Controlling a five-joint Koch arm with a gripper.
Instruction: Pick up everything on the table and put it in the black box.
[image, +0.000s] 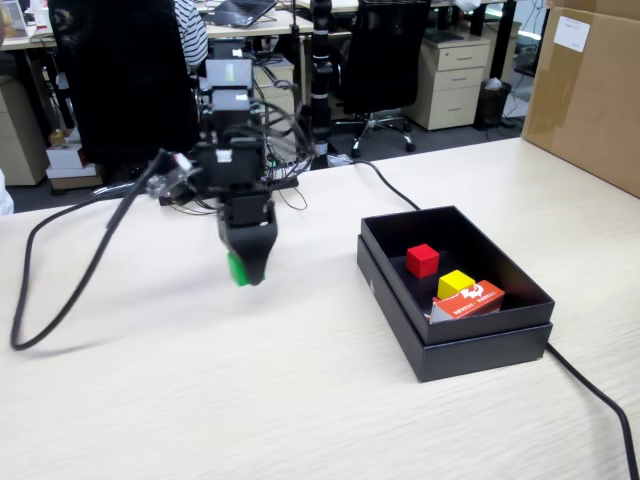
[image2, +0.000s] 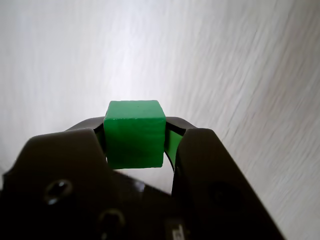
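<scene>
- The table (image: 300, 400) is a wide pale wood-grain top that fills the lower part of the fixed view; the wrist view shows the same pale grain under the tool
- A big brown cardboard carton (image: 590, 90) stands at the table's far right corner in the fixed view
- The arm (image: 232, 130) rises near the far edge of the table, left of middle, with loose wires around its base
- A thick black cable (image: 70, 290) loops over the left part of the table from the arm toward the left edge
- The black box (image: 480, 345) sits on the right half of the table, well apart from the arm, its top open; a second black cable (image: 600, 400) runs past its near right corner toward the front edge
- An orange-and-white carton (image: 470, 300) lies inside the box at its near end
- The gripper (image: 243, 268) hangs above the table, left of the box, jaws closed onto the green cube
- The green cube (image2: 135, 135) is pinched between the two jaws, clear of the table; in the fixed view only a sliver of green shows at the tip
- The yellow cube (image: 455, 283) rests in the box, touching the carton
- The red cube (image: 422, 260) rests in the box just beyond the yellow one
</scene>
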